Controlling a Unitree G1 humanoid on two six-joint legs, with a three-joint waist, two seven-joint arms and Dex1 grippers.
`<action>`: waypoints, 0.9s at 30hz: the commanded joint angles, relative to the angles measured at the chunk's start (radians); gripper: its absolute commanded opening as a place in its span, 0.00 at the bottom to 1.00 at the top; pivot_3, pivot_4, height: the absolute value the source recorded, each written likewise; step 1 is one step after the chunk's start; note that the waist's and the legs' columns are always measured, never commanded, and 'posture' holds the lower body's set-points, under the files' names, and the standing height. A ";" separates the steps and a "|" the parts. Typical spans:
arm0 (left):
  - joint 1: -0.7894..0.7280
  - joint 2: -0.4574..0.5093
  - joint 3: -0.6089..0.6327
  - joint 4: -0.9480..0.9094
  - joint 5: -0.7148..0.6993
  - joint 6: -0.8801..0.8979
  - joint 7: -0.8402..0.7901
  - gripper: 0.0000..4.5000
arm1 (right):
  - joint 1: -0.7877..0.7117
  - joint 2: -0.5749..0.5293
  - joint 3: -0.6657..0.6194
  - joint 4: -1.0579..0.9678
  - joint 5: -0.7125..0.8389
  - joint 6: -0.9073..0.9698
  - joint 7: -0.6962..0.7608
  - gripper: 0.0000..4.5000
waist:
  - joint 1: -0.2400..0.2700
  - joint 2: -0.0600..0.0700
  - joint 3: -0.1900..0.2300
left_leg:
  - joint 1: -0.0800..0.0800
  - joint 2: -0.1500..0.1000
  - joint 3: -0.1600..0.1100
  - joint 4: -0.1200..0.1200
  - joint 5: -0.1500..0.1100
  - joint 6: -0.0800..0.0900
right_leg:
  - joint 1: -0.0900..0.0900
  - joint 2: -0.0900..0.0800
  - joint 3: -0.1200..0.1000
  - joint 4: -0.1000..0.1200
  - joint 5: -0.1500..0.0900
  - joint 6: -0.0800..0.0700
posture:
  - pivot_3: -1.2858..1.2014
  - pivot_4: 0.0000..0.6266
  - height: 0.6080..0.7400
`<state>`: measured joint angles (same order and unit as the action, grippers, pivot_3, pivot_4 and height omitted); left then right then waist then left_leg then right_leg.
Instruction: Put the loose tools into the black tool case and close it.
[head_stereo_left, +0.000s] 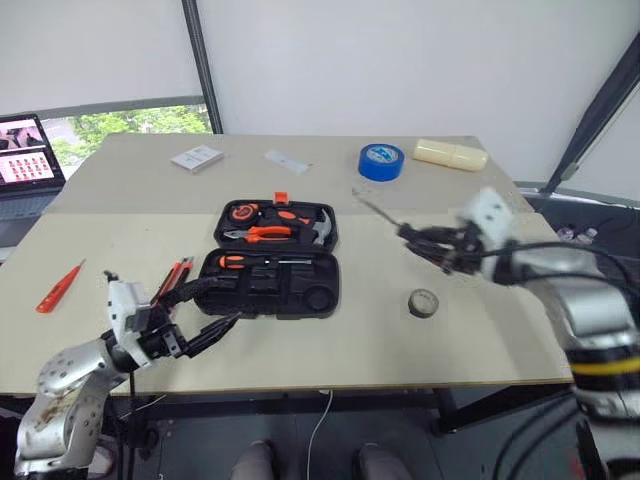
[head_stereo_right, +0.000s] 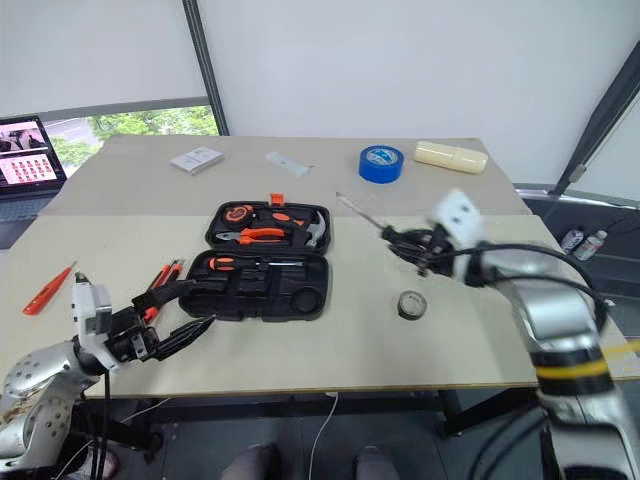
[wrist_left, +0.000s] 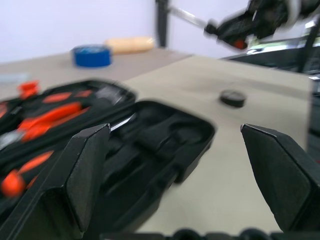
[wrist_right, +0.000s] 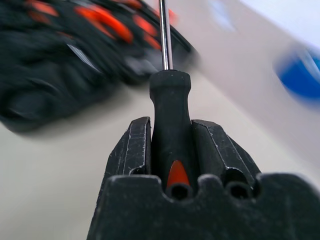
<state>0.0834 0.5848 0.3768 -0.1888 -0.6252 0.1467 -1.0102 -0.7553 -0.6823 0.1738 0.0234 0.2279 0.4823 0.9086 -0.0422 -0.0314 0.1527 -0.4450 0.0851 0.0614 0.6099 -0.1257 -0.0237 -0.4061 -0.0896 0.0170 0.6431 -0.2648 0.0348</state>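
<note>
The right end effector (wrist_right: 170, 145) pinches a black-and-orange screwdriver (wrist_right: 170, 135) by its handle, the shaft pointing ahead toward the black tool case (head_stereo_left: 275, 260), and holds it above the worktop (head_stereo_left: 400, 340) at about three o'clock from the case. The case lies open near the worktop's middle, with pliers and a hammer in its far half and one screwdriver already seated along the hinge side of the near half. The left end effector (wrist_left: 185, 170) hovers spread wide just off the case's seven o'clock corner, holding nothing.

The step in hand looks like carrying this screwdriver to a free recess. To do it well, turn the shaft parallel to the long moulded slots, lower until the handle rests in its groove, and only then release.

Waiting on the worktop: the small grey tape roll (head_stereo_left: 423, 301) at four o'clock, the utility knife (head_stereo_left: 176, 275) at nine o'clock, and the red screwdriver (head_stereo_left: 58, 287) farther out the same way.
</note>
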 joint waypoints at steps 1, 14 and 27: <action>0.016 -0.014 0.080 0.030 0.007 -0.046 0.061 1.00 | -0.153 0.107 0.174 0.157 -0.128 -0.092 0.070 0.21 | 0.000 0.000 0.000 | 0.000 0.000 0.000 0.000 0.000 0.000 | 0.000 0.000 0.000 0.000 0.003 -0.004 | 0.52 0.24 1.00; 0.055 -0.055 0.077 0.002 0.028 -0.080 0.128 1.00 | -0.424 0.422 0.389 0.674 -0.423 -0.247 0.035 0.21 | 0.029 -0.001 0.000 | -0.016 -0.001 0.001 0.000 0.001 -0.001 | -0.016 -0.001 -0.002 0.005 0.006 0.000 | 0.52 0.24 1.00; 0.047 -0.050 0.070 0.009 0.041 -0.088 0.128 1.00 | -0.388 0.457 0.370 0.645 -0.463 -0.268 0.079 0.32 | 0.022 -0.001 0.000 | -0.015 0.000 0.001 0.000 0.001 -0.002 | -0.016 0.000 -0.002 0.006 0.006 -0.002 | 0.52 0.24 1.00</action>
<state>0.1360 0.5306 0.4417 -0.1596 -0.5862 0.0875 -0.8835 -1.1474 -0.2276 0.5668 0.7007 -0.2411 0.2421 0.9689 -0.0205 -0.0320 0.1531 -0.4601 0.0854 0.0625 0.6093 -0.1250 -0.0254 -0.4224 -0.0897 0.0147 0.6485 -0.2587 0.0333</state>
